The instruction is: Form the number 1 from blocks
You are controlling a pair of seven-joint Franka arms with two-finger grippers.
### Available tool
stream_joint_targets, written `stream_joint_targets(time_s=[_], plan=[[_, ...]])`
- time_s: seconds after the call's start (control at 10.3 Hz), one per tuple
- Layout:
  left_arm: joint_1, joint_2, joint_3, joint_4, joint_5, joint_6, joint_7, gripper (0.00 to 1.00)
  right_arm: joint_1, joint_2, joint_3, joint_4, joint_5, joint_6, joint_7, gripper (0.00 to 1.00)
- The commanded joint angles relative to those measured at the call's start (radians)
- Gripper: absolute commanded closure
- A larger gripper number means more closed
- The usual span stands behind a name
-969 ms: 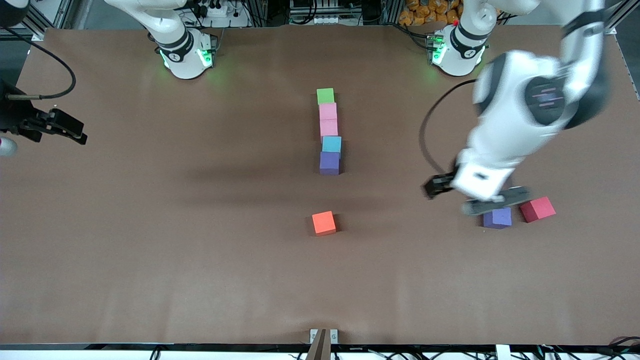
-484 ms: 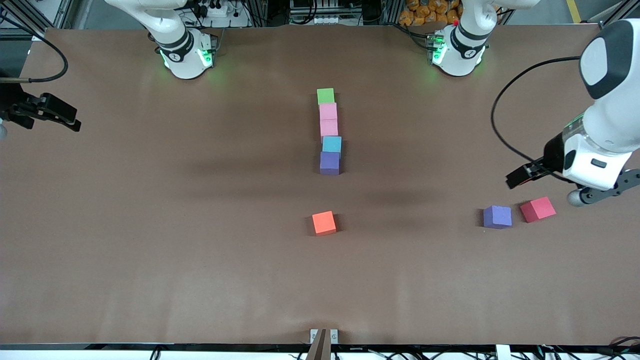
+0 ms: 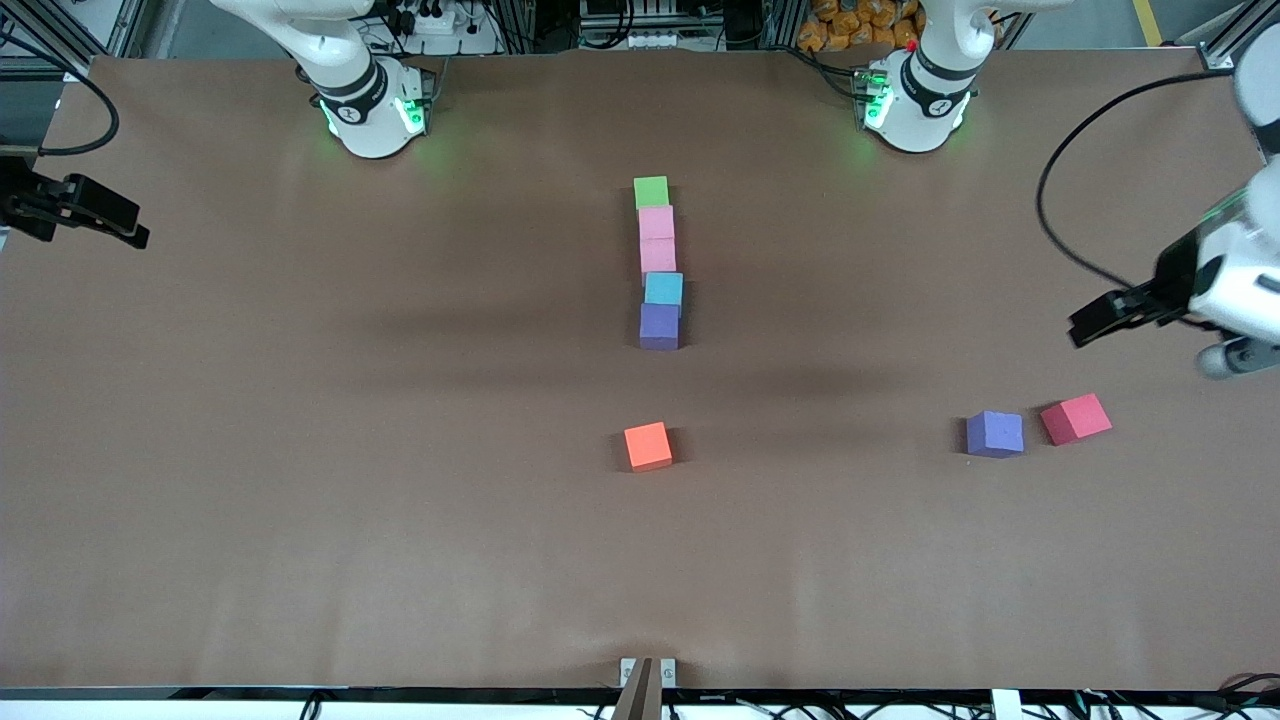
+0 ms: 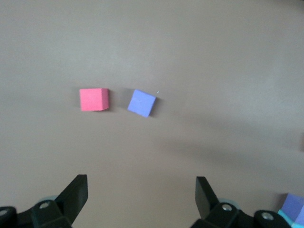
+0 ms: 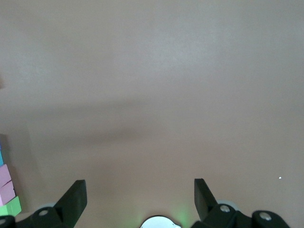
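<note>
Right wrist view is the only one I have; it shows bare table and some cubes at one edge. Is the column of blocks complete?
Observer: The column has five touching cubes: green block farthest from the front camera, two pink blocks, light blue block, then purple block nearest.
Operator: Are there loose cubes?
Observer: Three: an orange cube, nearer the camera than the column, and a second purple cube beside a red cube, toward the left arm's end.
Operator: Where is the left gripper?
Observer: The left gripper is above those two cubes, open and empty.

The left arm [image 3: 1235, 290] and right arm [image 3: 60, 200] are cut off at the table's ends; both grippers' finger bases run off the wrist views.
</note>
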Motion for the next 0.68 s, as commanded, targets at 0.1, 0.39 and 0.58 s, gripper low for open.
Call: stream_joint_targets(time_s=[0.1, 0.39, 0.58], plan=[[0.175, -0.098, -0.185, -0.073, 0.006, -0.023, 0.029, 0.00, -0.011, -0.014, 0.016, -0.030, -0.014, -0.010, -0.011, 0.00], [0.170, -0.157, -0.205, -0.094, -0.014, -0.057, 0.027, 0.00, -0.020, -0.027, 0.014, -0.075, -0.015, 0.010, -0.013, 0.00], [0.163, -0.177, -0.205, -0.094, -0.014, -0.087, 0.029, 0.00, -0.023, -0.026, 0.014, -0.080, -0.014, 0.014, -0.028, 0.00]])
